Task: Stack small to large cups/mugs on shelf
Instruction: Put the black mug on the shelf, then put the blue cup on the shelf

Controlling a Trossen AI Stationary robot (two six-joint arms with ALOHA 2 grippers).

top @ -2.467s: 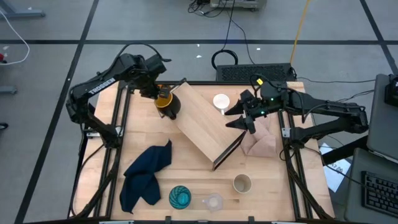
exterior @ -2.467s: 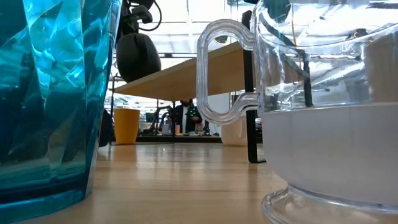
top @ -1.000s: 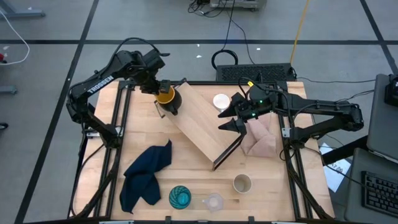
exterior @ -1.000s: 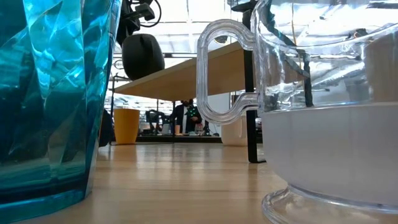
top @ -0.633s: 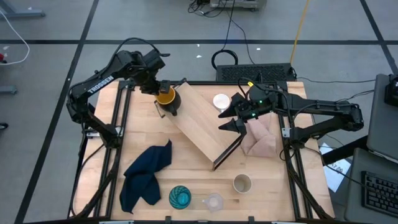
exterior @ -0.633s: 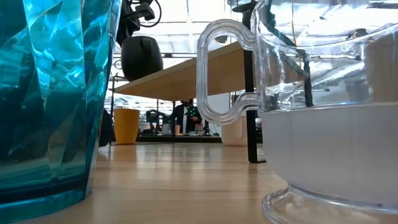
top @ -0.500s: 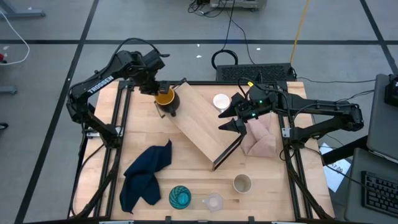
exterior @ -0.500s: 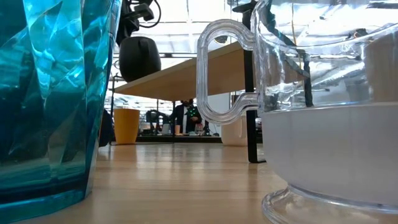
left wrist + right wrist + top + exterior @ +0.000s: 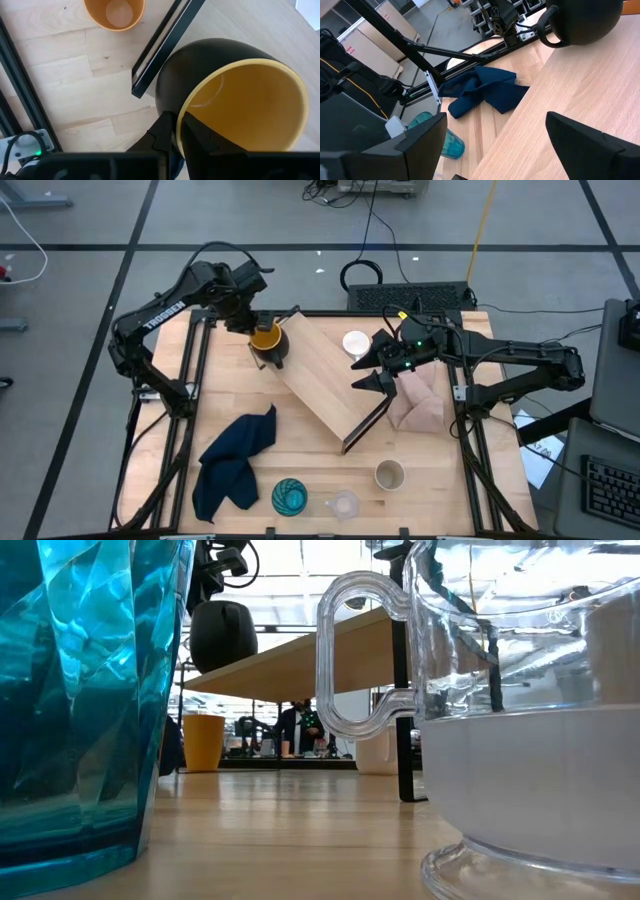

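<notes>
Placing a mug on the shelf looks like the step in hand. The left gripper [image 9: 262,340] has its jaws pinched on the rim of the black-and-yellow mug [image 9: 268,342], one finger inside and one outside, and holds it over the far-left end of the shelf [image 9: 330,377], which lies diagonally across the desk [image 9: 300,465]. From the low view the mug [image 9: 222,636] hangs just above the shelf's top, apparently not yet resting on it. The right gripper [image 9: 372,366] waits with its jaws spread wide over the shelf's other half, close to the white mug [image 9: 355,343] standing beside the board.

Still on the desk are the small orange cup [image 9: 114,13] beside the shelf's dark end support, and along the near edge the teal tumbler [image 9: 290,497], the clear cup [image 9: 343,505] and the beige cup [image 9: 389,475].

Next, I judge, the mug must be lowered upright onto the board, fully inside its edge, before the jaws let go; the rim pinch leaves it free to tip
</notes>
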